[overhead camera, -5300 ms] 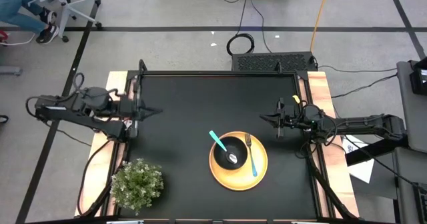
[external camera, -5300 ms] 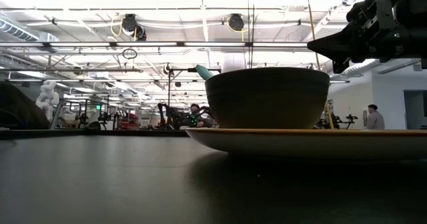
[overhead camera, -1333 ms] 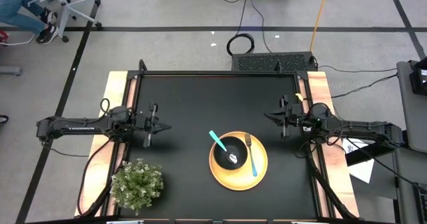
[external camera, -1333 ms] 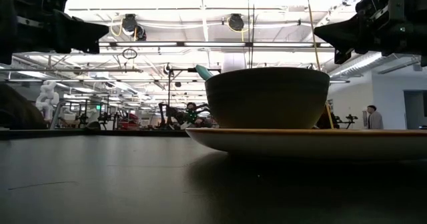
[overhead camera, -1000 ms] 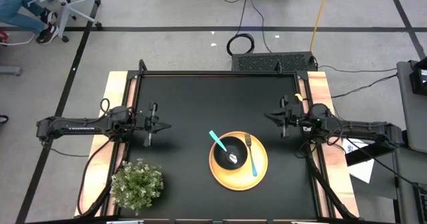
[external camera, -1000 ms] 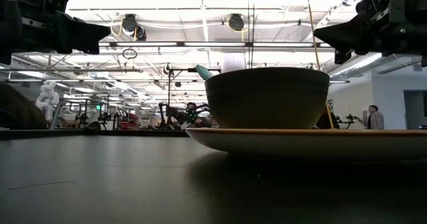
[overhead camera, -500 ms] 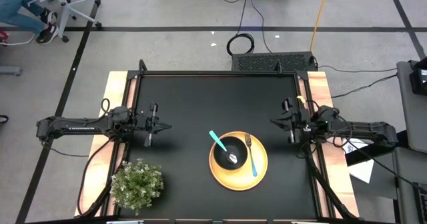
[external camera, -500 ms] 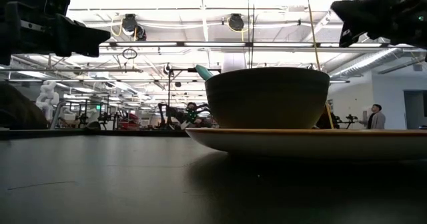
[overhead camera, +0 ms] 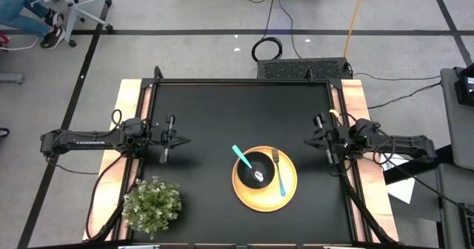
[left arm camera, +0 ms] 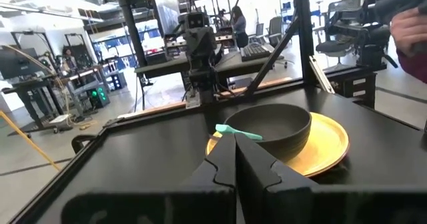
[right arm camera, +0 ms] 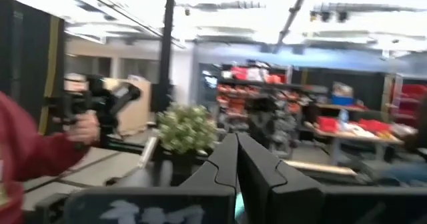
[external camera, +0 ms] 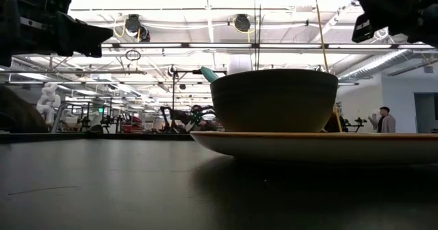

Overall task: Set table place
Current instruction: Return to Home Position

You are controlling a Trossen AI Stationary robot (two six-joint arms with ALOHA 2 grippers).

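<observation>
A yellow plate (overhead camera: 290,186) lies right of the middle of the black table (overhead camera: 222,108), toward its near edge. A black bowl (overhead camera: 255,169) stands on the plate. A teal-handled spoon (overhead camera: 241,156) rests in the bowl, its handle sticking out over the rim. A teal-handled fork (overhead camera: 278,171) lies on the plate beside the bowl. My left gripper (overhead camera: 185,140) hovers shut over the table's left side, pointing at the bowl (left arm camera: 270,121). My right gripper (overhead camera: 307,141) hovers shut by the right edge, tipped upward.
A green potted plant (overhead camera: 152,204) stands at the near left corner. Light wooden strips (overhead camera: 354,108) run along the table's left and right sides. A person's red sleeve (right arm camera: 27,144) shows in the right wrist view, beyond the table.
My right gripper has drawn back toward the table's right edge and a little toward the near edge. It has also risen and tipped its fingers upward, and it stays shut. The plate, bowl, spoon and fork have kept still.
</observation>
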